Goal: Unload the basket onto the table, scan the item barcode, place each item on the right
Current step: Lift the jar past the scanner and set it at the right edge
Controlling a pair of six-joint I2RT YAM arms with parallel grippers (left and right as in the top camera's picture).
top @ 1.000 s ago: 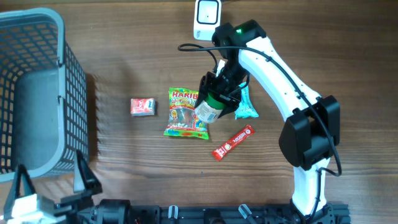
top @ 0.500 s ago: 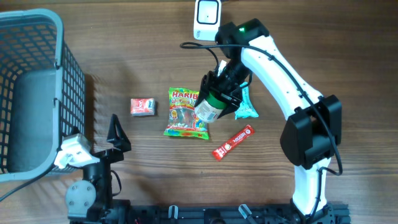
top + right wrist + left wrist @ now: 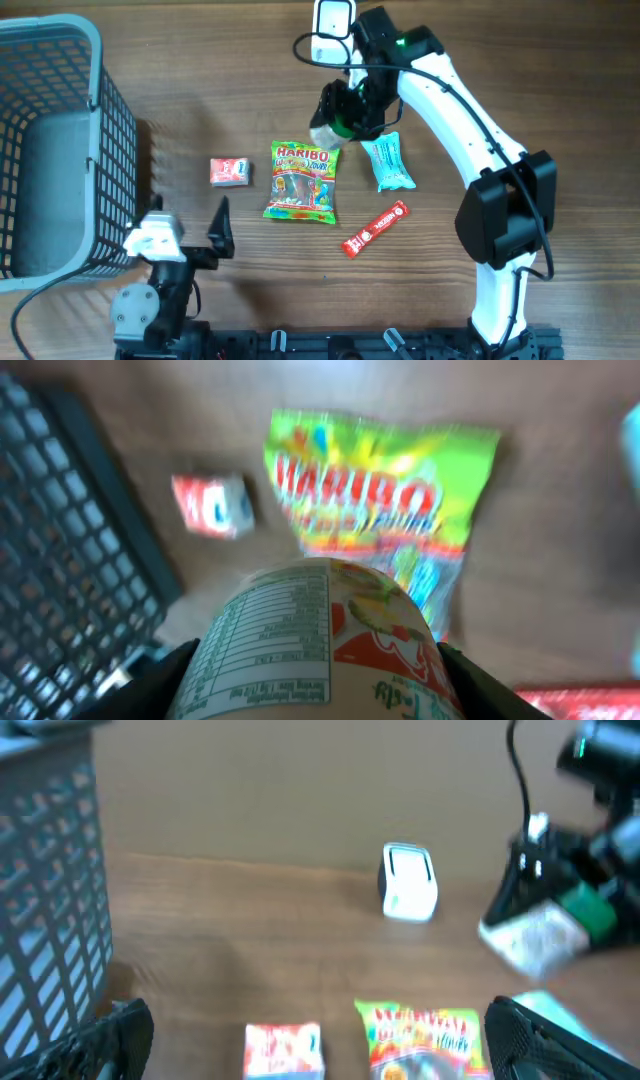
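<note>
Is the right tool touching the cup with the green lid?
Touching. The right wrist view shows the cup sitting between the right tool, with dark fingers pressed against both of its sides.

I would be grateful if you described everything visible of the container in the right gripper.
The container is a small rounded tub, whitish and seemingly plastic, with a green end visible from the left wrist view. Its printed wrap shows a nutrition table beside red and green graphics. The right gripper clamps it between both fingers, tilted and apparently off the table, near the Haribo bag top corner and just below the white scanner. Nothing else touches it.
</note>
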